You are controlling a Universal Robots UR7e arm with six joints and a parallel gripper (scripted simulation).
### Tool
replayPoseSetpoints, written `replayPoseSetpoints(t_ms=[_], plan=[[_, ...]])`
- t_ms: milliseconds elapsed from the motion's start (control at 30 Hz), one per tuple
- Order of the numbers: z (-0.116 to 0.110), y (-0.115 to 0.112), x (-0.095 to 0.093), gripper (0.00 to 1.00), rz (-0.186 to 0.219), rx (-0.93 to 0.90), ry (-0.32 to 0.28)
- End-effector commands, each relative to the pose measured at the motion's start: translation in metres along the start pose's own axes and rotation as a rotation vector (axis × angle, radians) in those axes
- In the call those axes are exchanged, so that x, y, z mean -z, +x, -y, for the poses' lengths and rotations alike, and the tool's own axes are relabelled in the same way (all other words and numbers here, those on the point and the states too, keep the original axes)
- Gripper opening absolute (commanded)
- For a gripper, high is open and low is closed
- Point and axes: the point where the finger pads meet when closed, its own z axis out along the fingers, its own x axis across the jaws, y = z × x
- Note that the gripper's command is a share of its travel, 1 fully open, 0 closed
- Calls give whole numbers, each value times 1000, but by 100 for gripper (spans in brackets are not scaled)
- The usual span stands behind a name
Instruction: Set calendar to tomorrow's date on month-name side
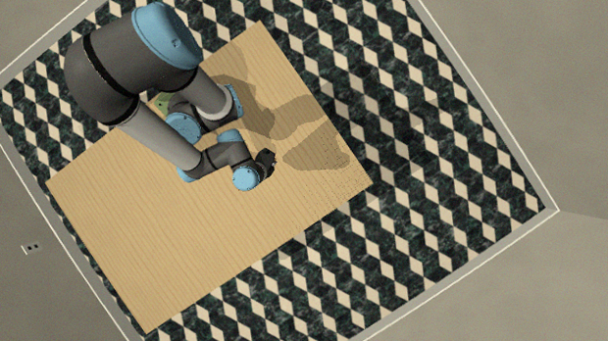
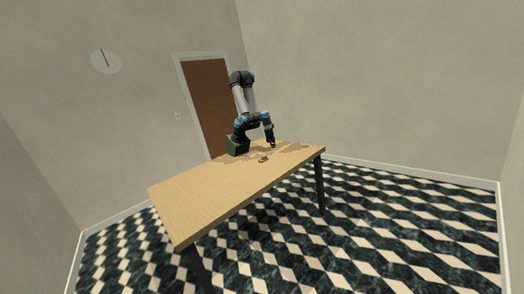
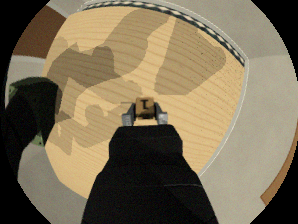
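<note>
My gripper (image 1: 272, 162) (image 2: 272, 142) (image 3: 145, 107) points down and is shut on a small brown wooden cube (image 2: 272, 144) (image 3: 140, 107). The cube sits between the two fingertips in the wrist view, with a dark mark like a 1 on the face toward the camera. It appears held above the table; the exact height cannot be told. The small wooden tray (image 2: 261, 161) lies on the table in the exterior view, left of and nearer than the gripper, with what looks like one cube (image 2: 264, 157) at it. Its digit is unreadable. The arm hides the tray in the top view.
The light wooden table (image 1: 157, 243) (image 2: 211, 195) (image 3: 200, 125) carries the arm's green base block (image 2: 234, 145) (image 3: 37, 130) at its back edge. The arm's shadows fall across the table's right part. The table's right edge lies beyond the gripper.
</note>
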Motion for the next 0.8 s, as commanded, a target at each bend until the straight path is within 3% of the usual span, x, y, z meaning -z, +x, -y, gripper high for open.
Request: replayPoseSetpoints(t_ms=[0,233,767], plan=[[-1,0,0,60,-2,2,60],[-2,2,2,60,-17,-4,121],[-3,4,4,60,-28,-7,151]])
